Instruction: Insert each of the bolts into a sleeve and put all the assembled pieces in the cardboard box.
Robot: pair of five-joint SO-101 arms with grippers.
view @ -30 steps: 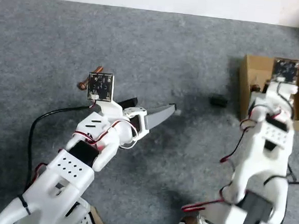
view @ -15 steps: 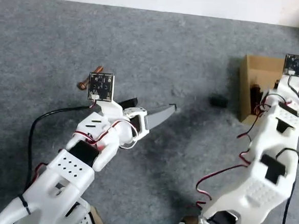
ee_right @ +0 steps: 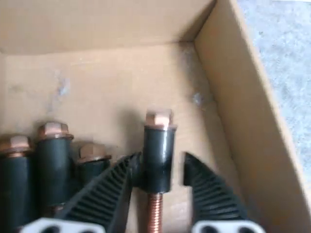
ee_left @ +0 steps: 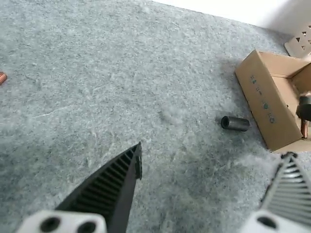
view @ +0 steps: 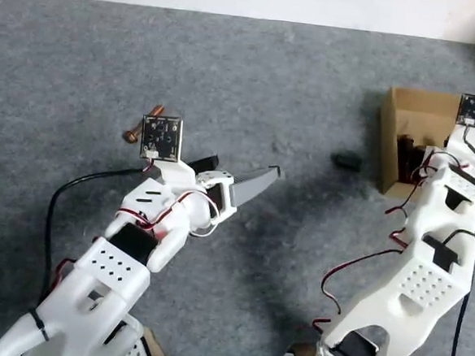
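We view the table (view: pixel 230 55) steeply from above in the fixed high view, obliquely and low across it from the left wrist view, and closely down into the cardboard box (ee_right: pixel 233 73) from the right wrist view, all three sharing that box.

The right arm (view: pixel 433 240) over the box (view: pixel 409 108) hides most of the pieces (view: pixel 404 149) inside it. In the right wrist view, three pieces (ee_right: pixel 53 160) in the box run off the edge. Well away from the box, a bolt (ee_left: pixel 2 76) is cut by the frame
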